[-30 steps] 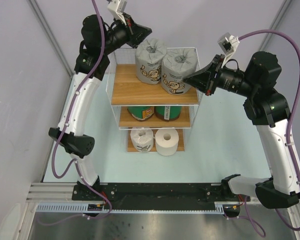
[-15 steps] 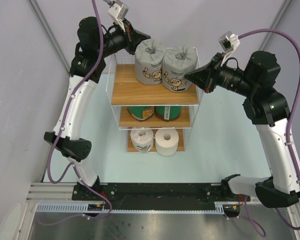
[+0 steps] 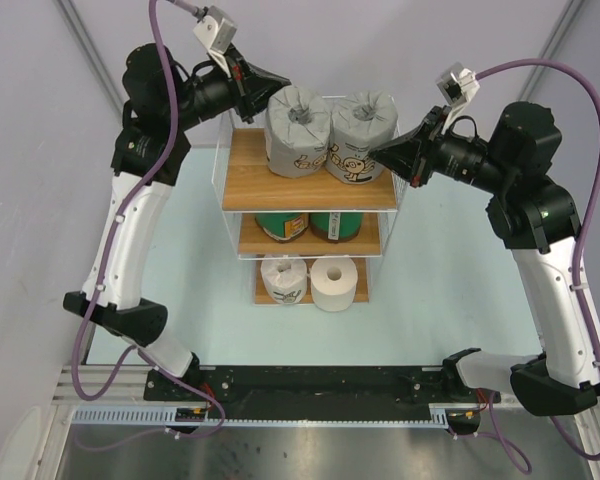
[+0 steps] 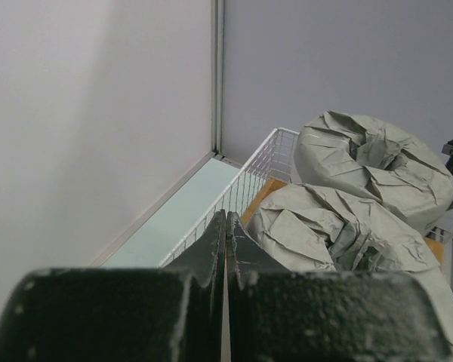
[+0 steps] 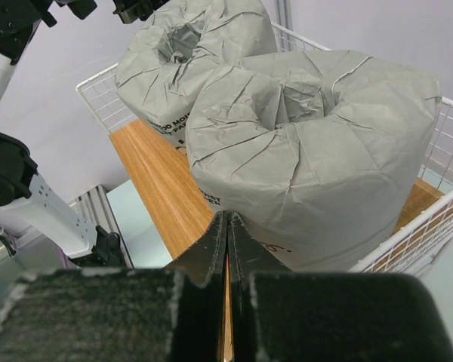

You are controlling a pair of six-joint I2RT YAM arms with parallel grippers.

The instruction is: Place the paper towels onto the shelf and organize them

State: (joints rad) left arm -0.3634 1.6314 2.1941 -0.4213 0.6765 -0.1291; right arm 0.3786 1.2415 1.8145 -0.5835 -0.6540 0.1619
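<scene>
The shelf stands mid-table with paper towels on all three boards. Two grey-wrapped rolls stand side by side on the top board. Two green rolls are on the middle board, and a white-wrapped roll and a bare one on the bottom. My left gripper is shut and empty at the upper left edge of the left grey roll. My right gripper is shut and empty, its tip at the right grey roll's side.
White wire railing edges the top board. Grey enclosure walls stand close on the left and behind. A metal rail with both arm bases runs along the near edge. The pale table shows around the shelf.
My left arm's elbow swung out to the left and its gripper moved against the left grey roll. The two grey rolls shifted slightly. The right gripper barely moved.
</scene>
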